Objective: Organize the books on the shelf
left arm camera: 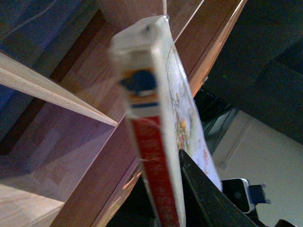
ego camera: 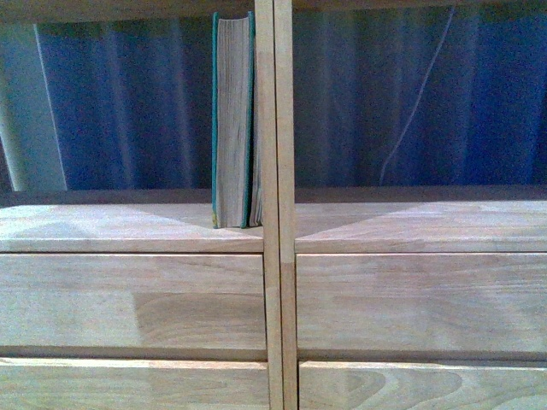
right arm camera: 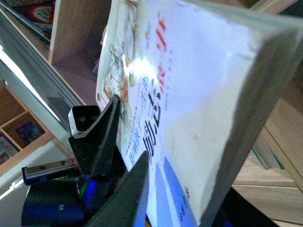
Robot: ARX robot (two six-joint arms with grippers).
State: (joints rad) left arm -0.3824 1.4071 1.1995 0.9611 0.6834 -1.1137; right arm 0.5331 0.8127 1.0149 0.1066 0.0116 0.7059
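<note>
black finger at the lower right of the left wrist view: is that all you get of the left gripper (left arm camera: 168,189)?

no, both fingers show, one flat on the cover of the white paperback (left arm camera: 156,118). its partner is dark at the left of the red spine. the paperback stands straight out of the grip, red spine toward the lens, so i read it as clamped.

and the right gripper (right arm camera: 184,194)?

same book, filling its frame. one dark finger (right arm camera: 135,189) lies on the printed cover at the bottom. the far side is a shadowy strip, hard to read, but the book sits wedged there, so gripped too. the left arm's finger (right arm camera: 108,135) shows beside it, also on the cover.

so the paperback is in the air?

yes, held by both, close to the shelf (ego camera: 137,299). neither wrist view tells which compartment it is next to, and the title print is blurred.

book count?

two clear ones. the paperback shows only in the wrist views. the teal book (ego camera: 232,120) shows at the right of the right wrist view and in the front view, upright at the right end of the left compartment, by the centre divider. a thin sliver between it and the divider is too narrow to name.

rest of the front view?

two compartments and four drawer fronts, the lower two cut off. blue curtain (ego camera: 128,102) behind, one pale cable (ego camera: 419,102) upper right. at the upper left of the right wrist view there are colourful covers (right arm camera: 33,12), cropped.
</note>
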